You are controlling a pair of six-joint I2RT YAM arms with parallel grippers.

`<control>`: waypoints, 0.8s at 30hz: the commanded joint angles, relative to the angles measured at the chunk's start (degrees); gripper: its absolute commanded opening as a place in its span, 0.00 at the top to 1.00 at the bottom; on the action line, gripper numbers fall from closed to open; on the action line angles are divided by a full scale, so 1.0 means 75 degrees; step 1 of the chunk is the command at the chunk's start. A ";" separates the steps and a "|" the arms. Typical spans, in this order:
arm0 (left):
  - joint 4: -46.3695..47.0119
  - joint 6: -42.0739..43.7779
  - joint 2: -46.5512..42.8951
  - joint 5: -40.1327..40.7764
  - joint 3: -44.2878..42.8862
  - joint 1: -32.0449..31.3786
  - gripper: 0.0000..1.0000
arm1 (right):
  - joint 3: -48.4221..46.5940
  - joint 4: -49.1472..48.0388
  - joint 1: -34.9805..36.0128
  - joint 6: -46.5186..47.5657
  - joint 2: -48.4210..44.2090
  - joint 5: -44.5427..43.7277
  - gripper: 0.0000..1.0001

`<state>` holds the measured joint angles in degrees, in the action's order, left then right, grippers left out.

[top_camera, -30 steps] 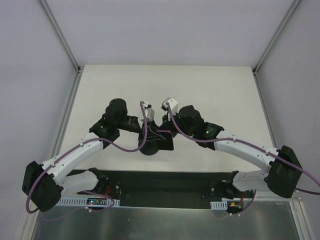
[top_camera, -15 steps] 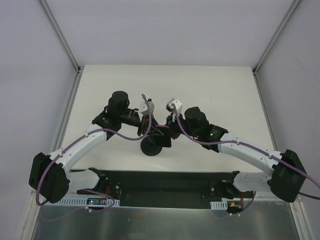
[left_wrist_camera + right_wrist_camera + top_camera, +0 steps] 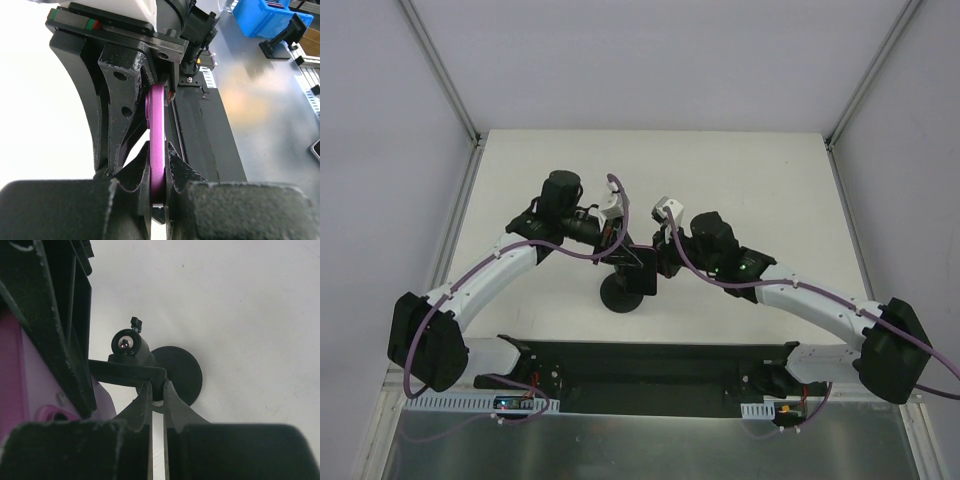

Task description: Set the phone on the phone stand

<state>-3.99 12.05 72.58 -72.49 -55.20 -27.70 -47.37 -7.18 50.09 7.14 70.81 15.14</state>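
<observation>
**Phone** (image 3: 156, 115): thin slab with a purple edge, seen edge-on. The left claw (image 3: 157, 150) is clenched on it. It is carried clear of the table (image 3: 770, 180), close over the phone stand (image 3: 182, 372), near the table's middle and somewhat toward the near edge.

**Phone stand**: round disc base flat on the table, holder arm upward. The right claw (image 3: 157, 387) is clenched on the holder's plate, apparently steadying it.

**Step in hand**: seating the phone. Lower the bottom edge squarely into the holder. Keep the stand pinned. Let go only once the phone leans supported.
</observation>
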 commanded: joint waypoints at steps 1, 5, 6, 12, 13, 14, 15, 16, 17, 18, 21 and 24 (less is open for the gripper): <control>-0.0406 0.0572 0.0261 -0.0459 -0.0386 0.0178 1.00 | -0.0527 -0.0086 -0.0104 0.0290 0.0039 0.0700 0.99; -0.0475 0.0119 -0.0077 0.0848 -0.0328 0.0155 1.00 | -0.0480 -0.0027 -0.0104 0.0139 0.0005 0.0047 0.99; -0.0522 -0.0047 -0.0230 0.1467 -0.0281 0.0132 1.00 | -0.0376 -0.0050 -0.0115 0.0022 -0.0100 -0.0234 0.99; -0.1085 -0.1535 -0.2022 0.8520 0.0888 -0.1177 1.00 | -0.0059 -0.0670 0.0714 -0.1090 -0.0441 -0.4387 0.99; -0.1097 -0.1862 -0.2210 0.9526 0.1030 -0.1390 1.00 | 0.0116 -0.1194 0.1204 -0.1243 -0.0441 -0.4942 0.99; -0.1109 -0.2561 -0.2514 1.1079 0.1171 -0.1531 1.00 | 0.0245 -0.1559 0.1499 -0.1395 -0.0336 -0.5516 1.00; -0.1109 -0.2858 -0.2656 1.1652 0.1462 -0.1742 1.00 | 0.0304 -0.1887 0.1780 -0.1466 -0.0242 -0.6636 1.00; -0.0830 -0.3000 -0.2750 1.1936 0.1628 -0.1790 1.00 | 0.0259 -0.2366 0.2293 -0.1525 -0.0114 -0.7169 1.00; -0.0607 -0.3095 -0.2844 1.2414 0.1803 -0.1849 1.00 | 0.0200 -0.2591 0.2531 -0.1514 0.0212 -0.7546 1.00; -0.0419 -0.3165 -0.2845 1.2570 0.2049 -0.1884 1.00 | 0.0107 -0.2791 0.2765 -0.1421 0.0389 -0.8396 1.00; 0.0168 -0.3446 -0.2670 1.3423 0.2192 -0.2083 1.00 | -0.0443 -0.3342 0.3819 -0.1210 0.1093 -1.0258 1.00; 0.0706 -0.3506 -0.2435 1.3428 0.2285 -0.2177 1.00 | -0.1088 -0.3566 0.4571 -0.1151 0.1656 -1.1062 0.99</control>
<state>-2.83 -11.46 50.19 3.70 -41.21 -46.17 -47.24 -22.17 75.46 0.84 80.20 -51.37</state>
